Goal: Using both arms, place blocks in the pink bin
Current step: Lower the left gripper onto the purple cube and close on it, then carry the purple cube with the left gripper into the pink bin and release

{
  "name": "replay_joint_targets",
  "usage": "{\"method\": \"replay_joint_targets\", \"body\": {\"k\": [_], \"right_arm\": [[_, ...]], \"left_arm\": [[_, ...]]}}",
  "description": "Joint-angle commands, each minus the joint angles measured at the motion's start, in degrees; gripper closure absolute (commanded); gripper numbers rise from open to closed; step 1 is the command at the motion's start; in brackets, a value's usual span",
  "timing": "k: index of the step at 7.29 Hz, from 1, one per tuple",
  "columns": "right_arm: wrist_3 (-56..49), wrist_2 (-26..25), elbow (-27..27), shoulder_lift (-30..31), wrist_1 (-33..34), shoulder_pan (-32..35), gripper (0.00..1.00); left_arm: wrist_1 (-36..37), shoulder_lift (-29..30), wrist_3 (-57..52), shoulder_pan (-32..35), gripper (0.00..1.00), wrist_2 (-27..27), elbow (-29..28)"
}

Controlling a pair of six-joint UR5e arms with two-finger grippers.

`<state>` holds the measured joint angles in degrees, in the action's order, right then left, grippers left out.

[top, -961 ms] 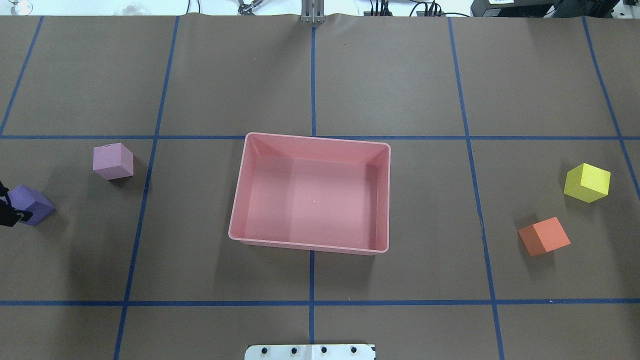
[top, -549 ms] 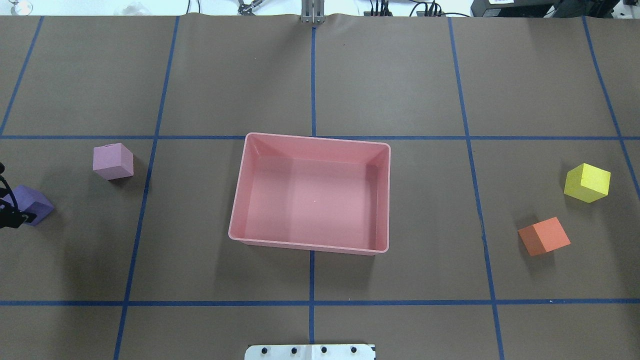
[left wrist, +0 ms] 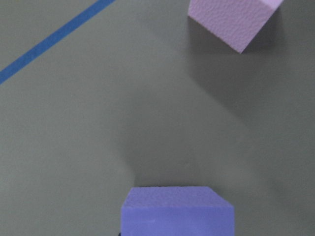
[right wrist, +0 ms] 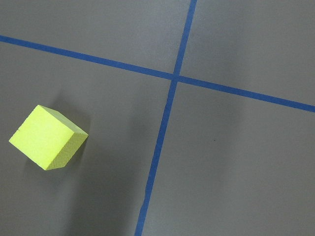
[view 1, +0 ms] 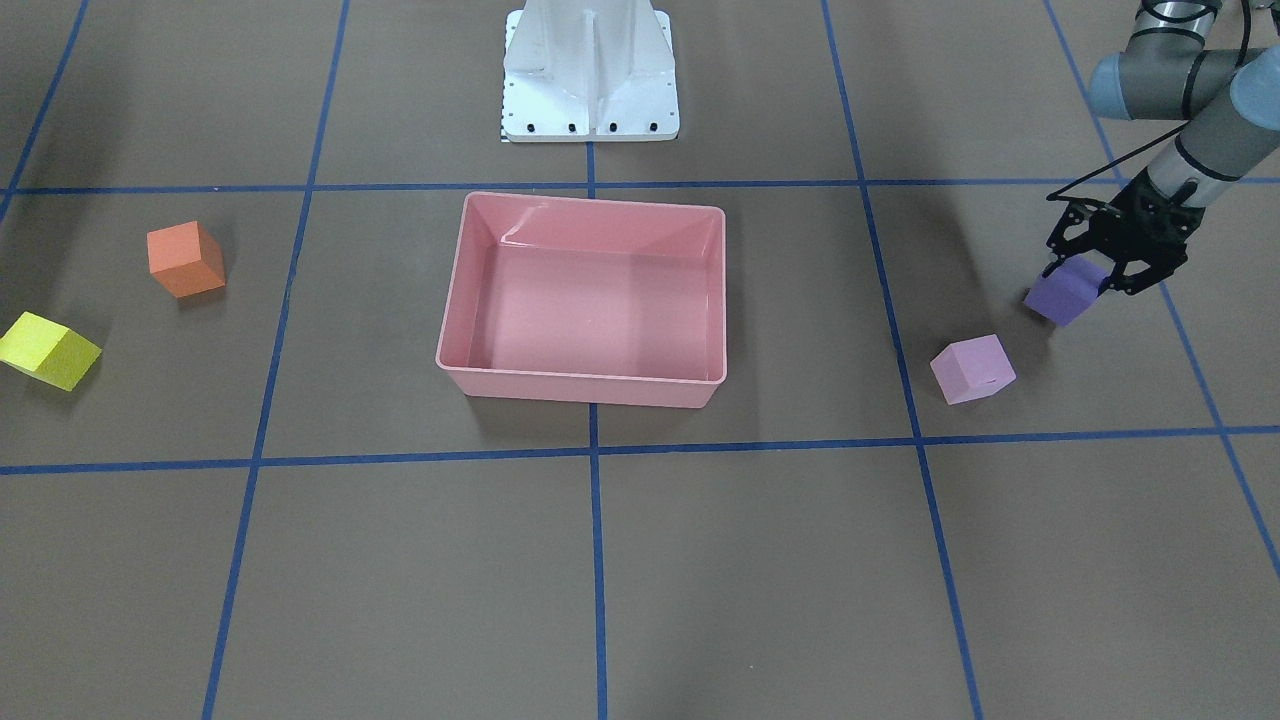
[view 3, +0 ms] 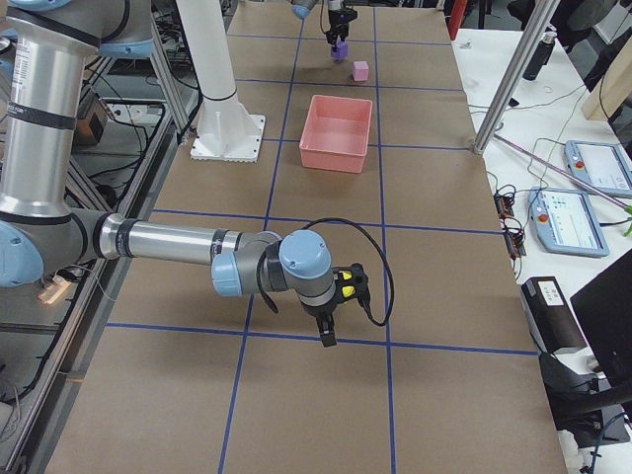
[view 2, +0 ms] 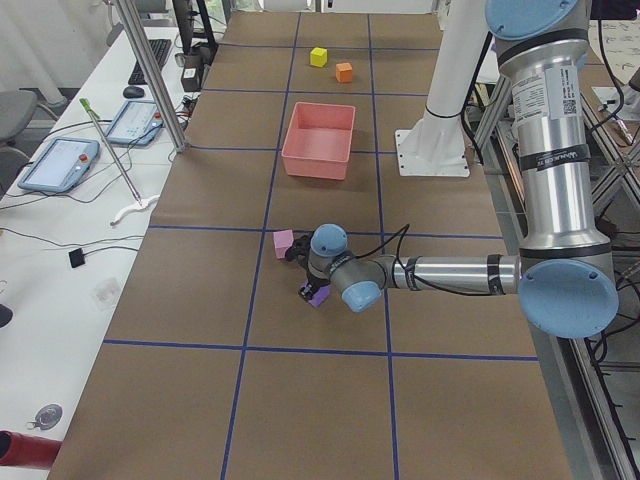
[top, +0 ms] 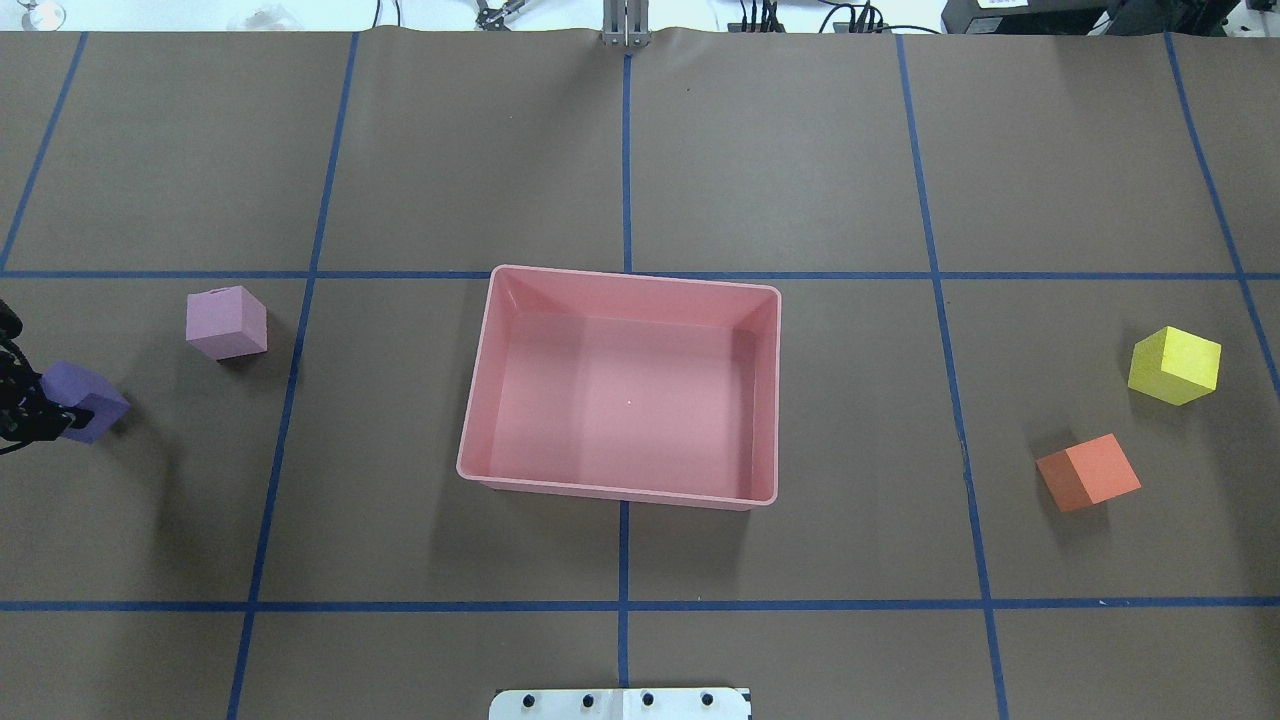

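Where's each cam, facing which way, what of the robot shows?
Front: across table, facing robot; white base, left arm, left gripper shut on purple block.
Overhead: behind robot, down on pink bin; left gripper at edge.
Left side: table end; left arm near.
Right side: opposite end; right arm, right gripper.
Left wrist: down on purple block, lilac block.
Right wrist: down on yellow block, shared with overhead.

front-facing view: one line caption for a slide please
Left tool grips the purple block near the lilac block; pink bin empty at centre; orange block and yellow block lie opposite.
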<state>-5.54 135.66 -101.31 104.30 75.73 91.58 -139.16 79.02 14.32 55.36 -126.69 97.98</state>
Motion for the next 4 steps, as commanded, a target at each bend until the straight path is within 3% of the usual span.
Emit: {"method": "replay_joint_targets", "body": {"k": [1, 2, 4], "right_arm": [[0.53, 0.14, -0.56, 0.03, 0.04, 0.0, 0.0], [0.53, 0.14, -0.56, 0.03, 0.04, 0.0, 0.0], [0.53, 0.14, -0.56, 0.03, 0.04, 0.0, 0.0]], "left_arm": [[15.76, 2.34, 10.75, 1.59, 1.0, -4.53, 17.42], [21.42, 8.28, 17.34, 1.42, 1.0, -4.53, 20.38], [26.88, 21.54, 31.13, -4.16, 1.0, -3.31, 20.06]]}}
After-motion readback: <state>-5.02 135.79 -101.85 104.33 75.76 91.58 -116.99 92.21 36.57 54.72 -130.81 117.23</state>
